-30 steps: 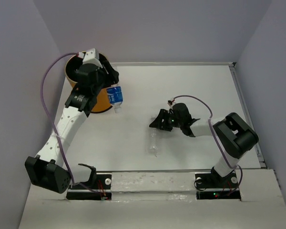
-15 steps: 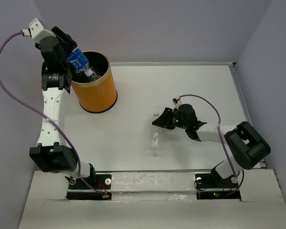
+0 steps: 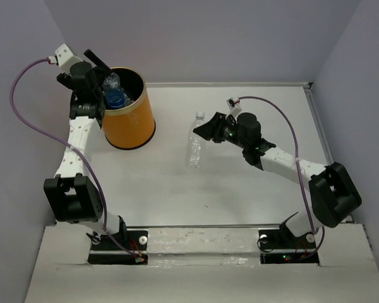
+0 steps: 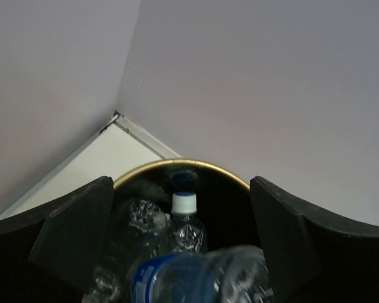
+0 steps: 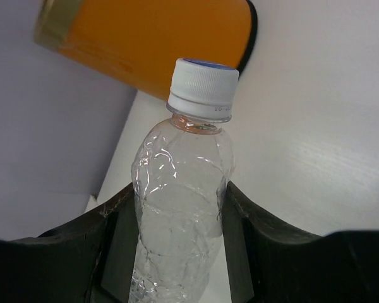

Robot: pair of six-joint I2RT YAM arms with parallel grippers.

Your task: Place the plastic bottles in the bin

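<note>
The orange bin (image 3: 131, 124) stands at the far left of the table. My left gripper (image 3: 100, 74) hovers over its left rim, jaws wide open. In the left wrist view the blue-labelled plastic bottle (image 4: 196, 279) is a blur between the spread fingers (image 4: 69, 235), loose and over the black inside of the bin (image 4: 177, 163). A capped clear bottle (image 4: 186, 221) stands inside, with other crinkly ones beside it. My right gripper (image 3: 208, 130) is shut on a clear plastic bottle (image 3: 194, 142) held mid-table. In the right wrist view the bottle (image 5: 180, 208) is pinched at its body, its white cap (image 5: 202, 85) towards the bin (image 5: 158, 41).
Lilac walls close in the white table (image 3: 240, 189) on the left, far and right sides. A raised edge strip (image 3: 325, 142) runs along the table's right side. Both arm bases sit on the near ledge (image 3: 202, 243).
My left gripper has opened and let go of the blue-labelled bottle, which now sits lower in the bin. The right arm has lifted the clear bottle off the table and carried it towards the bin.
</note>
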